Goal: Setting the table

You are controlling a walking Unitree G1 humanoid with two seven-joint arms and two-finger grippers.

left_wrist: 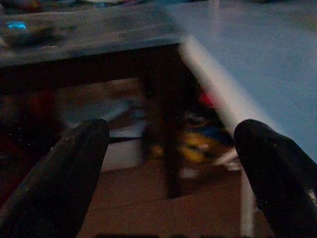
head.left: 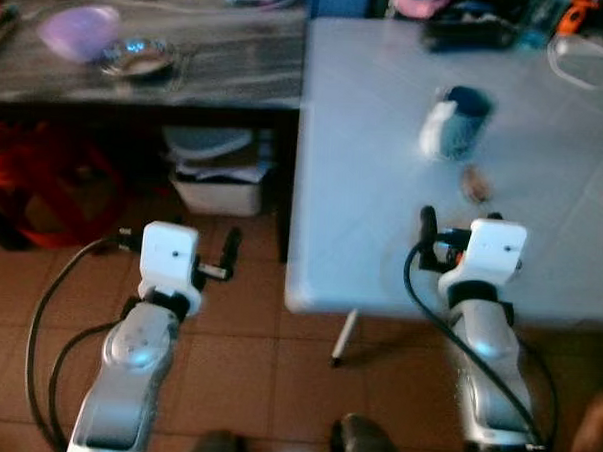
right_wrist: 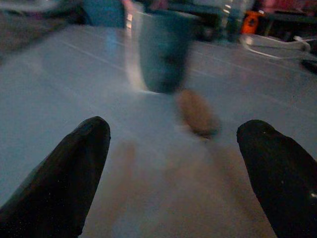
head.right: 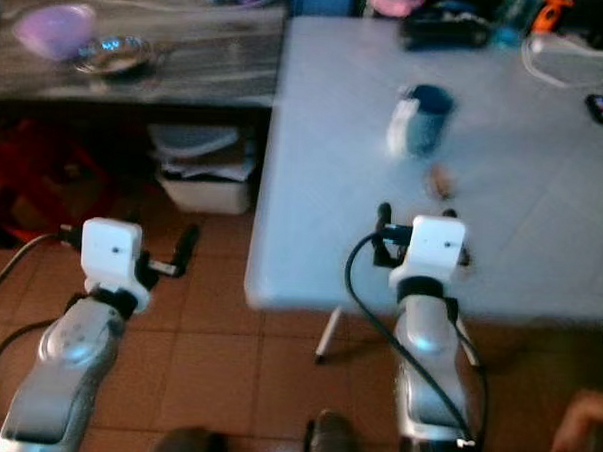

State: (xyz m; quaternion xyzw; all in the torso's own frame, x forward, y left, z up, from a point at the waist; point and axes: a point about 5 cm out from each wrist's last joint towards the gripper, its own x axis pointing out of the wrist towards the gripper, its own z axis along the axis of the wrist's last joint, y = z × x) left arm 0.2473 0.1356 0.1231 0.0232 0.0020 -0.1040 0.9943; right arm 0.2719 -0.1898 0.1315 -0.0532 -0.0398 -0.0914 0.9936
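A dark blue mug (head.left: pixel 464 115) with something white against its left side stands on the pale blue table (head.left: pixel 363 189). A small brown object (head.left: pixel 474 181) lies just in front of it. My right gripper (right_wrist: pixel 173 144) hovers open over the table's front edge, pointing at the brown object (right_wrist: pixel 195 111) and the mug (right_wrist: pixel 163 49); nothing is between its fingers. My left gripper (left_wrist: pixel 171 144) is open and empty over the tiled floor, left of the table's corner. The views are blurred.
A dark marbled side table (head.left: pixel 238 73) on the left carries a purple bowl (head.left: pixel 78 28) and a metal bowl (head.left: pixel 137 57). Under it are a white bin (head.left: pixel 219 177) and a red stool (head.left: pixel 43 185). Clutter and a cable (head.left: pixel 579 58) line the table's far edge. A person's hand (head.left: pixel 598 429) is at the lower right.
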